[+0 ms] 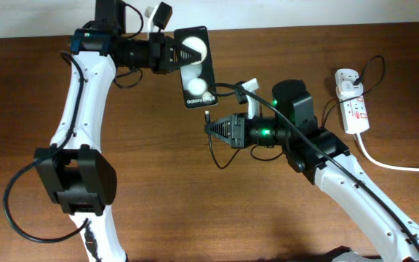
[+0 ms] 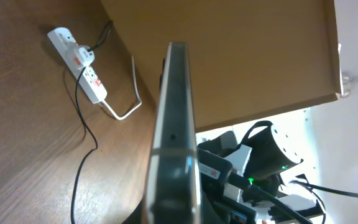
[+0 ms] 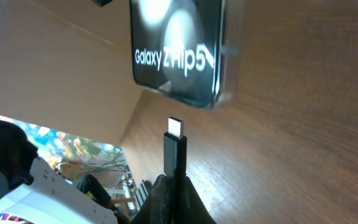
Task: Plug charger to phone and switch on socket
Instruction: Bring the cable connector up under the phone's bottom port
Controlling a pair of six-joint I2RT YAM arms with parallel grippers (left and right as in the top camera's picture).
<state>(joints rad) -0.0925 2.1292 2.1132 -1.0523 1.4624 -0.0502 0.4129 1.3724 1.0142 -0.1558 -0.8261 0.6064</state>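
charger tip just below phone

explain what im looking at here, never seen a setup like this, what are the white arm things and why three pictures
The white things are two robot arms at a wooden table, each ending in a two-finger gripper. One picture comes from a fixed camera above the table. The other two come from small cameras on each arm's wrist, so they look along that arm's own fingers.

The left gripper is shut on a black phone and holds it up off the table; its wrist camera sees the phone edge-on. The right gripper is shut on the charger, a thin black cable, with the connector tip pointing at the phone's bottom edge but not yet in it.

On the table at the far right lies the socket, a white power strip with the charger's white adapter plugged in.
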